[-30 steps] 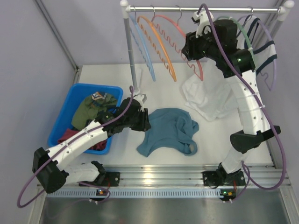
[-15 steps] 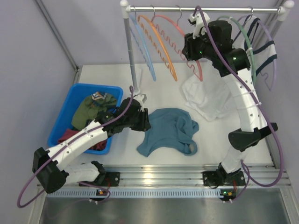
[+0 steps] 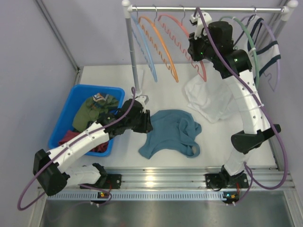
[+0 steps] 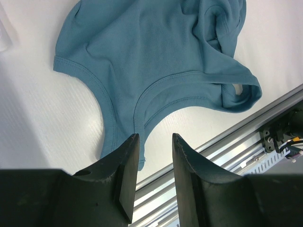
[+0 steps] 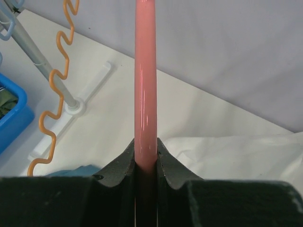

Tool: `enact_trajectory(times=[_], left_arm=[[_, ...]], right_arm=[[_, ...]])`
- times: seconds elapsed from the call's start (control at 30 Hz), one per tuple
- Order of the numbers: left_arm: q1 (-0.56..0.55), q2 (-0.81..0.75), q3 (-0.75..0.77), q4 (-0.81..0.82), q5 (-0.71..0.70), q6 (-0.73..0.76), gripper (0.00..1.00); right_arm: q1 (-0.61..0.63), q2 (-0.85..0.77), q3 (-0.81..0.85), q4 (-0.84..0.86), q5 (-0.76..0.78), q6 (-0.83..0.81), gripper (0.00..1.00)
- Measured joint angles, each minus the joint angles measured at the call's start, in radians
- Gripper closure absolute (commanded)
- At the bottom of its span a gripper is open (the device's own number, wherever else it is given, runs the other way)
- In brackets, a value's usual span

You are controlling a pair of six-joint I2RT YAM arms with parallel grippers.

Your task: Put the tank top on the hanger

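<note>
White counter (image 3: pixel 165 90) stretched between grey walls, with a clothes rail (image 3: pixel 213 9) across the back. Near the counter's front edge the tank top (image 3: pixel 171 132) lay crumpled, well apart from the rail, one strap looped out toward the metal track. The left gripper (image 4: pixel 155 138) hung over the top's near edge with its jaws apart and nothing between them. A strap's hem ran just under the gap, though whether the fingertips touched the cloth was hard to judge from the wrist view. Up at the rail, the right gripper (image 5: pixel 146 145) was closed on the hanger (image 5: pixel 145 71), the pink bar pinched between both fingers and running straight up out of them. That hanger hung by its hook on the rail, just right of an orange hanger (image 3: pixel 163 45). Below the right arm a white top (image 3: pixel 208 97) lay spread on the counter. A blue bin (image 3: pixel 64 118) of clothes sat at the left, beside the left arm
</note>
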Motion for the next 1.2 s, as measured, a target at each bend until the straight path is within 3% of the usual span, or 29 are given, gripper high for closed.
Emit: enact_trajectory(times=[1.2], left_arm=[[0.000, 0.013, 0.000, 0.000, 0.000, 0.000, 0.61]], right_arm=[[0.006, -0.092, -0.117, 0.116, 0.073, 0.019, 1.00]])
